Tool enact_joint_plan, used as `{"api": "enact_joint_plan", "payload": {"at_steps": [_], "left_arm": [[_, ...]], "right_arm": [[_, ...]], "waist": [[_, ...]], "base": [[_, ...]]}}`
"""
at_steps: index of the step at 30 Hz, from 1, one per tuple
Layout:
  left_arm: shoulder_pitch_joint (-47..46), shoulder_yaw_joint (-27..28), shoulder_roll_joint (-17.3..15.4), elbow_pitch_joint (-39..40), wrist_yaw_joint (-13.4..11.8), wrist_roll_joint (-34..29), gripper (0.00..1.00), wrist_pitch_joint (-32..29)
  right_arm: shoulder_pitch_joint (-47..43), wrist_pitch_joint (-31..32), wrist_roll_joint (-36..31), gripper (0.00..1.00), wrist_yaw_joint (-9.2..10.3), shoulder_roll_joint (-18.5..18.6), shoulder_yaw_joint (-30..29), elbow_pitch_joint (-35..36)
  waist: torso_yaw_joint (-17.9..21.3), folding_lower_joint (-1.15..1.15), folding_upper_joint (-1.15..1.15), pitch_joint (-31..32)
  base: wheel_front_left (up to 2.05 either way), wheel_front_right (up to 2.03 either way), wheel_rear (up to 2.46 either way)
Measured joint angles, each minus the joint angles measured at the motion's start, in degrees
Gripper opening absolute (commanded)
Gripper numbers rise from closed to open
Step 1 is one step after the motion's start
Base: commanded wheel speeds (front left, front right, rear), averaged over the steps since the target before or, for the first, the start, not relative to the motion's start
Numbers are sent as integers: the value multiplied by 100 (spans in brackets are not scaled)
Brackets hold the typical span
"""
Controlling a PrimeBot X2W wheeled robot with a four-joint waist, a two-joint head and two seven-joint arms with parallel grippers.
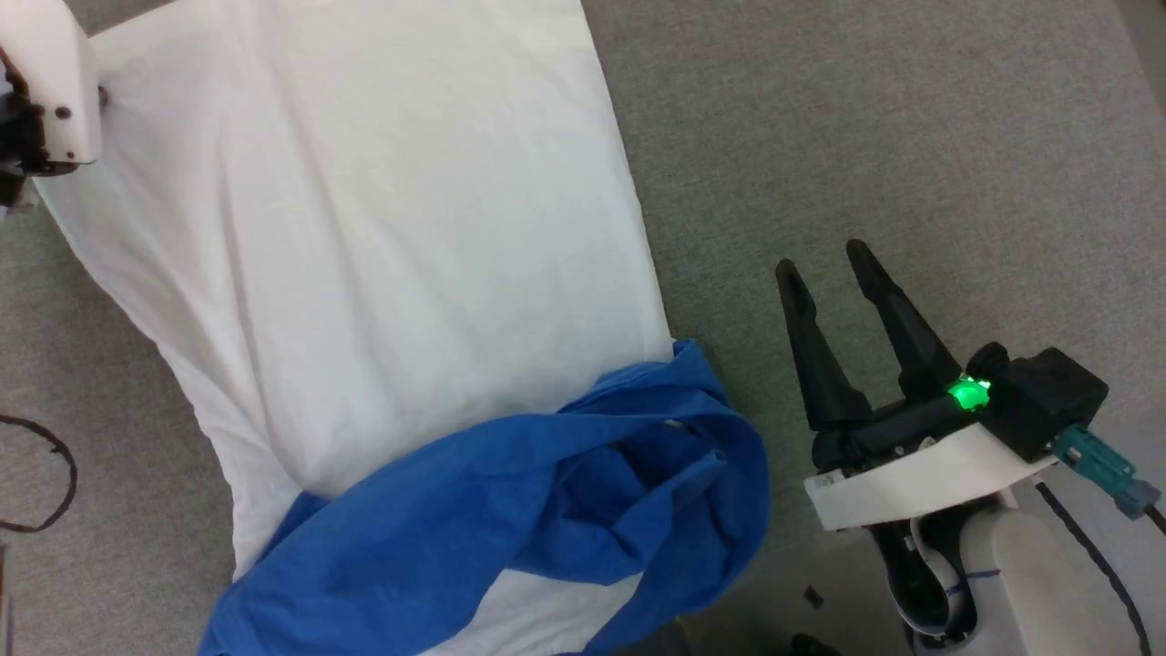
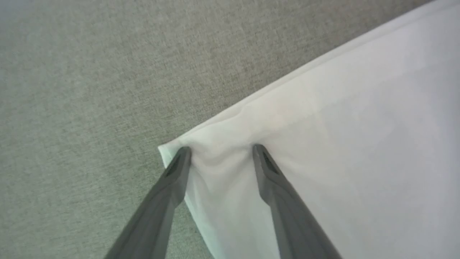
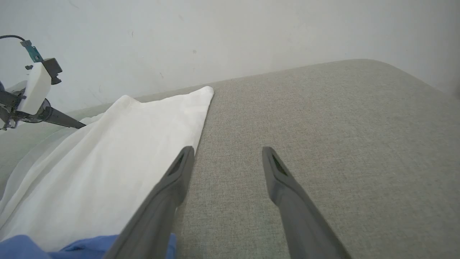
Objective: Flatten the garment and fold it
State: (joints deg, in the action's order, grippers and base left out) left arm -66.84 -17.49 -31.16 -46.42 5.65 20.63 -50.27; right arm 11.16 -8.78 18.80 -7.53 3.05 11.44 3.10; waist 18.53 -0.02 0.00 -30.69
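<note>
The garment (image 1: pixel 364 228) lies spread on the grey surface, its white body reaching up the head view. Its blue sleeves (image 1: pixel 510 492) are bunched in a heap at the near end. My left gripper (image 2: pixel 221 149) is open, both fingertips pressing down on a far corner of the white cloth (image 2: pixel 359 144), which puckers between them. My right gripper (image 1: pixel 822 258) stands open over bare surface just right of the garment's edge, holding nothing. In the right wrist view the right gripper (image 3: pixel 228 149) hovers beside the white cloth (image 3: pixel 107 172), with the left gripper (image 3: pixel 54 115) far off at the left.
Grey woven surface (image 1: pixel 911 137) stretches to the right of the garment. A black cable loop (image 1: pixel 46 474) lies at the left edge. A white wall (image 3: pixel 215 36) rises behind the surface's rounded far edge. My left arm's white wrist housing (image 1: pixel 55 91) sits at the top left.
</note>
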Motion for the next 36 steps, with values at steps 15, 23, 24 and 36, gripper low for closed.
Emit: {"api": "enact_joint_plan", "payload": {"at_steps": [15,23,24,36], "left_arm": [[1017,-152,279,658,-450,-182,0,1859],[1274,-116,675,813,-638,-214,0,3487],[1274,-120,705,821,-638,-214,0,3588],[771,-236,1267,1143,-677,-196,0,4195]], "right_arm": [[156,149,31,100,0,194,-298,-168],[1037,520,233,100,0,297,-651,-951],[1261,577,280,100,0,318,-661,-1121],[4446,1884,834,100,0,508,-691,-4187]], "waist": [[-364,3,0,356],[-821,3,0,589],[-879,3,0,599],[-1420,3,0,198]], "base": [[0,0,0],[0,0,0],[0,0,0],[0,0,0]]}}
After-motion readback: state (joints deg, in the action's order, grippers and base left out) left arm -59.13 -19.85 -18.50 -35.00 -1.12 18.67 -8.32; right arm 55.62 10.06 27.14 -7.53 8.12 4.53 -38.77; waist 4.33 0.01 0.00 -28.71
